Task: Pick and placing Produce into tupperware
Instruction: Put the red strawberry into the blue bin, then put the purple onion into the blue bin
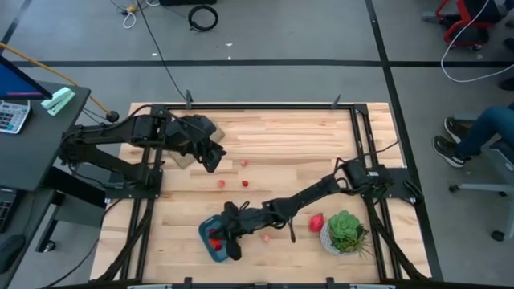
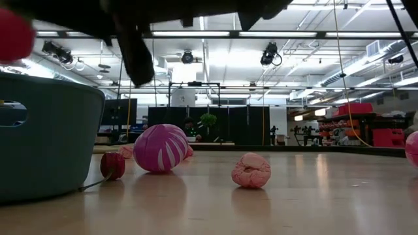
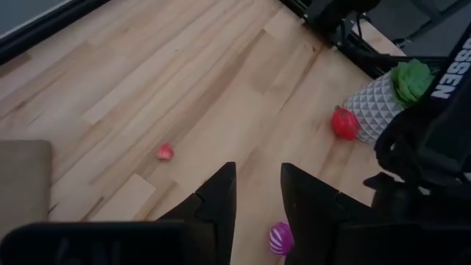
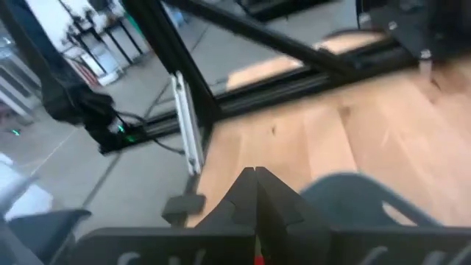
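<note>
Low view — ribbed pink produce (image 2: 251, 170) on smooth wood; right jaws closed over teal tupperware (image 1: 210, 243), left parted.

I work in a robotics lab, a big open industrial hall. My wooden table (image 1: 265, 152) sits in a black metal frame (image 1: 265, 105) on grey floor (image 1: 305, 40) marked with dark tape lines. Cables (image 1: 202, 16) trail at twelve o'clock; a desk with a calculator (image 1: 12, 116) stands at nine. Level across the table I see ceiling strip lights (image 2: 196, 34), exposed ducts, hanging cameras (image 2: 269, 53) and red equipment (image 2: 366, 124).
</note>
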